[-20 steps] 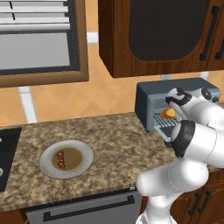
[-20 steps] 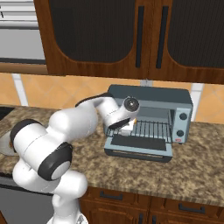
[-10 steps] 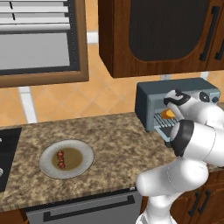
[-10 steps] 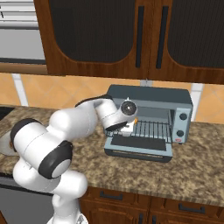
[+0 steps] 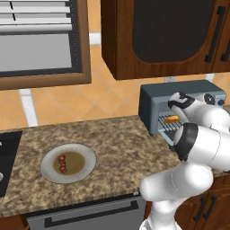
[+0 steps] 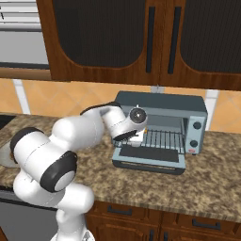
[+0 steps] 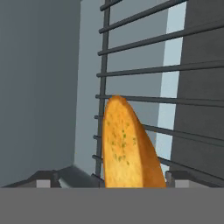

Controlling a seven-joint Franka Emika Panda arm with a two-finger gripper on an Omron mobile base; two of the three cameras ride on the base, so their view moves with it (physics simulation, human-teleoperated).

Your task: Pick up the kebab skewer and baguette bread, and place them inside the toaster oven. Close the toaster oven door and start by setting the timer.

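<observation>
Baguette bread (image 7: 129,146) on toaster oven (image 6: 162,106) rack, skewer (image 5: 62,163) plated

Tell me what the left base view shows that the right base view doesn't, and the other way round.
The left base view alone shows the kebab skewer lying on a round plate on the counter, and the baguette bread on the rack at the oven's mouth. The right base view alone shows the whole toaster oven door folded down flat and the knobs along the oven's right edge. Both share the toaster oven, the arm reaching into it, and the dark wood cabinets above.
</observation>
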